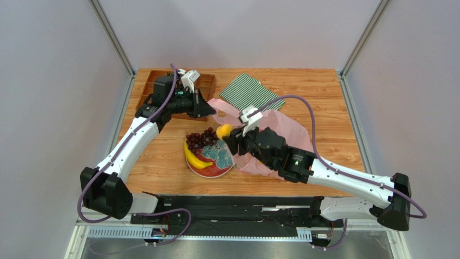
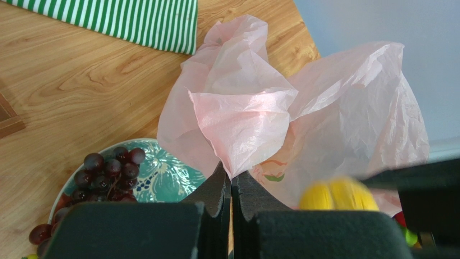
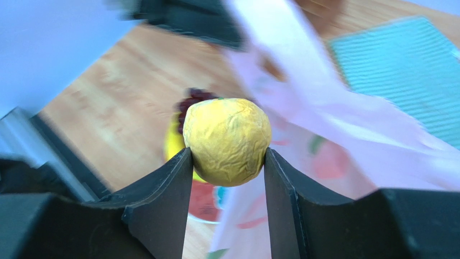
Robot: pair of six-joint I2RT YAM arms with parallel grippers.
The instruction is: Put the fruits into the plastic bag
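Note:
The pink plastic bag (image 1: 281, 129) lies on the table right of the plate. My left gripper (image 2: 232, 178) is shut on a fold of the bag (image 2: 243, 113) and holds it up; it also shows in the top view (image 1: 212, 111). My right gripper (image 3: 228, 154) is shut on a yellow lemon (image 3: 227, 140) and holds it in the air by the bag's mouth, above the plate's right edge (image 1: 224, 131). The purple grape bunch (image 1: 201, 138) and the yellow banana (image 1: 193, 157) lie on the plate (image 1: 216, 168). The other fruits are mostly out of view.
A green-and-white striped cloth (image 1: 250, 91) lies at the back middle. A brown wooden tray (image 1: 148, 86) stands at the back left under the left arm. Metal frame posts flank the table.

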